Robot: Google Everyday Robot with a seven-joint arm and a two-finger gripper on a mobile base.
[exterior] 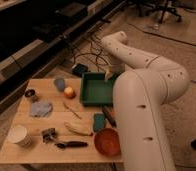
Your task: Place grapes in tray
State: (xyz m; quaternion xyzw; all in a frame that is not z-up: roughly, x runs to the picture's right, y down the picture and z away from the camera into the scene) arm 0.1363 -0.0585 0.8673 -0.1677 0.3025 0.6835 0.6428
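The green tray sits at the far right of the wooden table, and its inside looks bare. A small dark metal cup stands at the table's far left, well apart from the tray. My gripper hangs at the tray's far right corner, well above the rim. The white arm hides most of it. I see nothing clearly held in it.
An orange-red round fruit lies just left of the tray. Also on the table are a blue cloth, a banana, a dark green block, an orange-red bowl, a white cup and a black-handled tool. Cables lie on the floor behind the table.
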